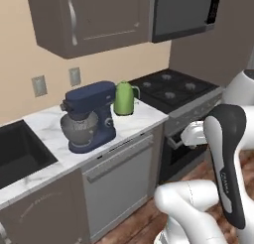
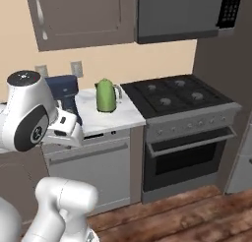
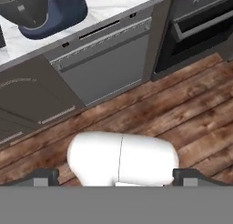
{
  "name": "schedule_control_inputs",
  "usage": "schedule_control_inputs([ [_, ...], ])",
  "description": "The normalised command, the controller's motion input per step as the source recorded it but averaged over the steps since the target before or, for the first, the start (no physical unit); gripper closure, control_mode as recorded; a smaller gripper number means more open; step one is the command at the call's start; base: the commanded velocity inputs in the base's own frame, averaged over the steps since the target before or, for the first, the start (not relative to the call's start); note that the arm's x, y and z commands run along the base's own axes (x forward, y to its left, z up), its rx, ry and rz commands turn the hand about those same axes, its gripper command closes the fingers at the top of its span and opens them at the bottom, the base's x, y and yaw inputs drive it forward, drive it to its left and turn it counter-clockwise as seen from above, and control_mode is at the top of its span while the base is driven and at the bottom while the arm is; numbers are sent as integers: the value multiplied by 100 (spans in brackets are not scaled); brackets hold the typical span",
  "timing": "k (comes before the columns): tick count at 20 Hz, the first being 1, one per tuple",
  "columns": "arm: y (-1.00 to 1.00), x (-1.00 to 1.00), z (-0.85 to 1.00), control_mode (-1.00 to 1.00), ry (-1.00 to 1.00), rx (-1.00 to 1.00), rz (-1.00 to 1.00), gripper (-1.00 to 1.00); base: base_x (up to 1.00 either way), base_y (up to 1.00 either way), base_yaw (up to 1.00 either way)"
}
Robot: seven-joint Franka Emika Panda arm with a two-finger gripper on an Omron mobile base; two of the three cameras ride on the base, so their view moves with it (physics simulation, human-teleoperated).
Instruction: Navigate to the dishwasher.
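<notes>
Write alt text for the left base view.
A light-grey dishwasher with a bar handle sits under a marble counter holding a blue stand mixer and a green kettle. A black stove is to its right, a dark sink to its left.

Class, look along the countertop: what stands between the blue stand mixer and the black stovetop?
A green kettle stands between the mixer and the stovetop, on the marble counter, shown in both base views.

Dishwasher [image 2: 93, 174] beside oven [image 2: 189, 155]

sink [image 1: 20, 149] cut off, claw [image 3: 116, 176] tips barely visible
</notes>
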Motion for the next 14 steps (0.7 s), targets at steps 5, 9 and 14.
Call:
schedule_control_inputs([
  [5,0,0,0,100,0,0,0,-100,100,-3,40],
  [9,0,0,0,100,0,0,0,-100,100,-17,55],
  [14,0,0,0,100,0,0,0,-100,100,-43,57],
])
